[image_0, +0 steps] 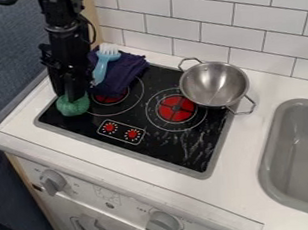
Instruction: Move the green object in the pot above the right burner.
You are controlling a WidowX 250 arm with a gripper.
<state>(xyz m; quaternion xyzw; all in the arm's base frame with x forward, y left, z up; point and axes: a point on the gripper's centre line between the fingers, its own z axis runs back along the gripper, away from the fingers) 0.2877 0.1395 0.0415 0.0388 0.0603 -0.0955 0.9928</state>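
At the upper left, the black gripper [72, 97] hangs down over the left edge of the stove. Right at its lower end is the rounded green object [73, 106], its top partly hidden by the gripper. I cannot tell whether it is held. The silver pot [214, 84] stands upright at the back right of the stove, partly over the right burner [177, 108], whose red centre shows at its lower left.
A dark blue cloth [123, 72] lies over the back left of the stove [112, 150], with a light blue brush [102, 68] on it. The stove's knobs sit at its front. A grey sink [271, 165] is at the right, and a tiled wall rises behind.
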